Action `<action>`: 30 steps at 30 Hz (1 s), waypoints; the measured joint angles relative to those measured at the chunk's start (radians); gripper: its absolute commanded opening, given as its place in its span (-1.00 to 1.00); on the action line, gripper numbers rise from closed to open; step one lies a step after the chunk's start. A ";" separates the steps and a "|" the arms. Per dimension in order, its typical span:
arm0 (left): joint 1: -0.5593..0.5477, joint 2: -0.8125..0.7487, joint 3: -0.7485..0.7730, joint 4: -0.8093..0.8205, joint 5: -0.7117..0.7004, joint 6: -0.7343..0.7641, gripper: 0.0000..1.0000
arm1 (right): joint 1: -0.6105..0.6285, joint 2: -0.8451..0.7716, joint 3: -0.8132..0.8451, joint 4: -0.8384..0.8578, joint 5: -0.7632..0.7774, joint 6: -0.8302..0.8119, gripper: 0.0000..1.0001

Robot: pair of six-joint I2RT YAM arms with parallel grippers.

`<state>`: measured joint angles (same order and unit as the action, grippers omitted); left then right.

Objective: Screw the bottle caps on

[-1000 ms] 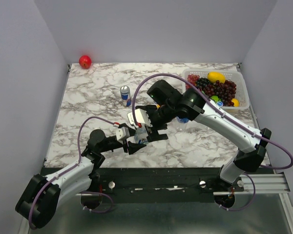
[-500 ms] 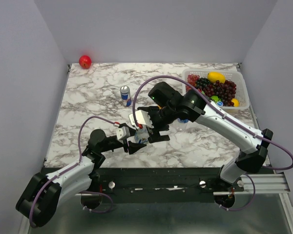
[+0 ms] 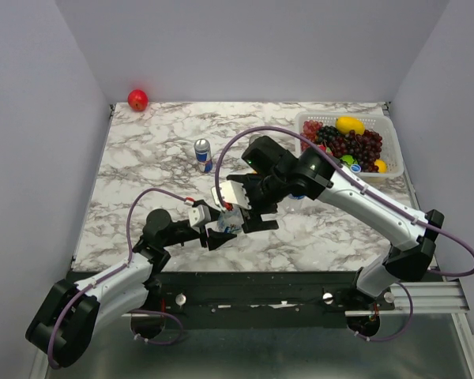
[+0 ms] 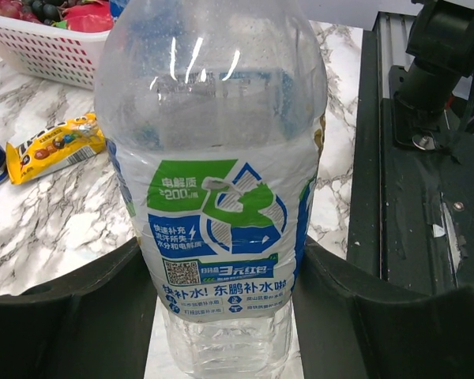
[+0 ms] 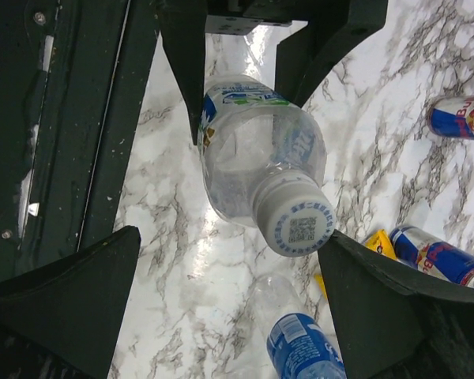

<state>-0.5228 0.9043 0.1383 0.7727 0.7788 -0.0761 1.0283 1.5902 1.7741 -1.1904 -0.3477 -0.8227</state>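
Slightly shifted since a second ago, the right gripper [image 5: 229,235] hangs spread wide and empty either side of the cap [image 5: 300,225]. Upright, cap up, the bottle [image 4: 213,158] sits clamped in the left gripper [image 4: 221,260] at lower centre of the top view, where both grippers hide most of it.

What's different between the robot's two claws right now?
The left claw is clamped on the bottle at its label, while the right claw gapes wide and grips nothing. The left claw sits low at the bottle's side; the right claw hangs above it, straddling the bottle's white cap. Both are black and meet at the same bottle.
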 measured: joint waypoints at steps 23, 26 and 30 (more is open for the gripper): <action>0.018 -0.003 0.000 -0.002 0.028 0.026 -1.00 | -0.063 -0.029 0.158 0.016 -0.008 0.068 0.99; 0.018 -0.002 0.002 -0.015 0.043 0.028 -1.00 | -0.057 -0.029 0.125 0.059 -0.058 0.022 0.99; 0.017 -0.002 0.010 -0.030 0.055 0.028 -1.00 | -0.046 -0.011 0.122 0.068 -0.103 -0.045 0.99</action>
<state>-0.5060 0.9024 0.1478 0.7425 0.8333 -0.0483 0.9821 1.5787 1.8961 -1.1221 -0.4511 -0.8673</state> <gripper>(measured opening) 0.674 0.995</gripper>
